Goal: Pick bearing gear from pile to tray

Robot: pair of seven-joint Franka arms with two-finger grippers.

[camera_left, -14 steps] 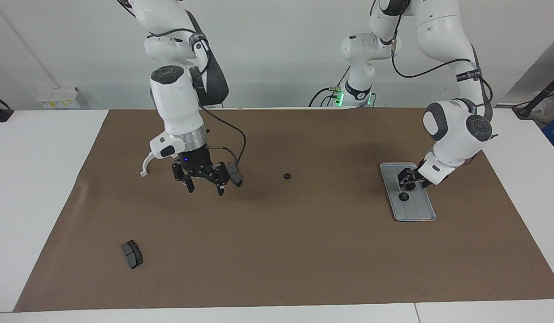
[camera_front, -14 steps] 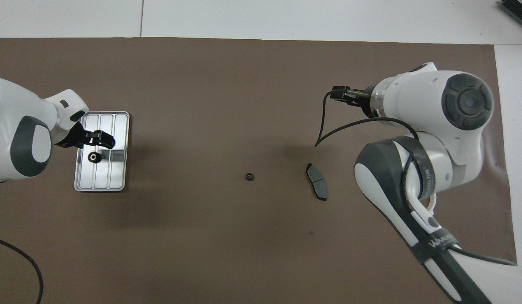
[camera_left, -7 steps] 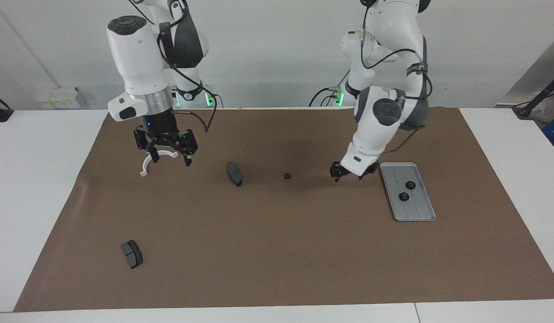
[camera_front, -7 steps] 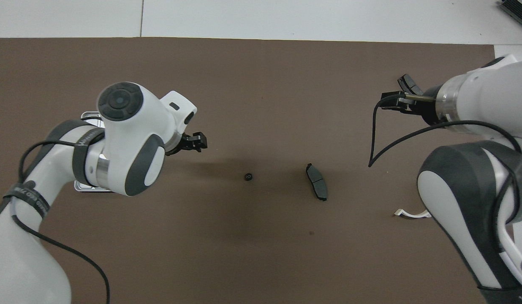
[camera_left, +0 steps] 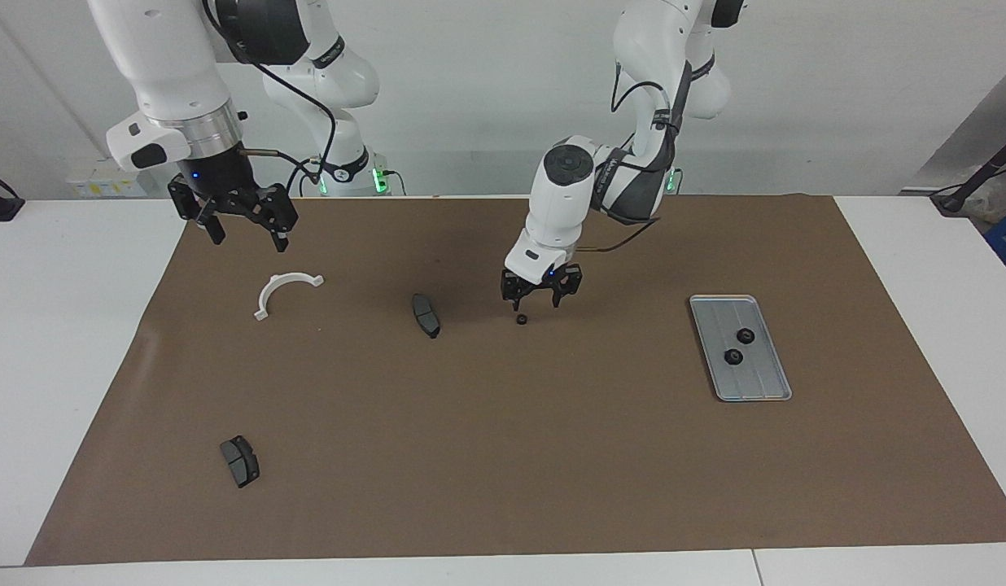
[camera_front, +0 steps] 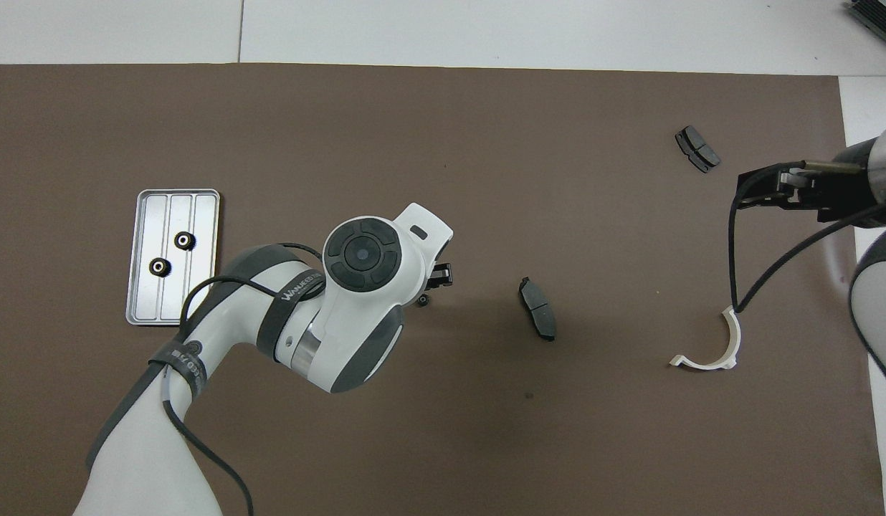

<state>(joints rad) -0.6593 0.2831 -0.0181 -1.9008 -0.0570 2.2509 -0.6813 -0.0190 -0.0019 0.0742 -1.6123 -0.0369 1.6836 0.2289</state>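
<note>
While the left gripper (camera_left: 540, 299) hangs over the mat with its fingers spread and nothing between them, a loose black gear (camera_left: 521, 319) lies just below its fingertips. Two more gears (camera_left: 745, 334) sit in the tray (camera_left: 759, 391), well apart from it. The right gripper (camera_left: 241, 229) waits, splayed and empty, above the white bracket (camera_left: 282, 290).

A dark strap (camera_front: 292, 292) around the left arm's forearm carries white lettering, roughly "WANJIEDE", not sharp enough to be sure. Nothing else is readable.
</note>
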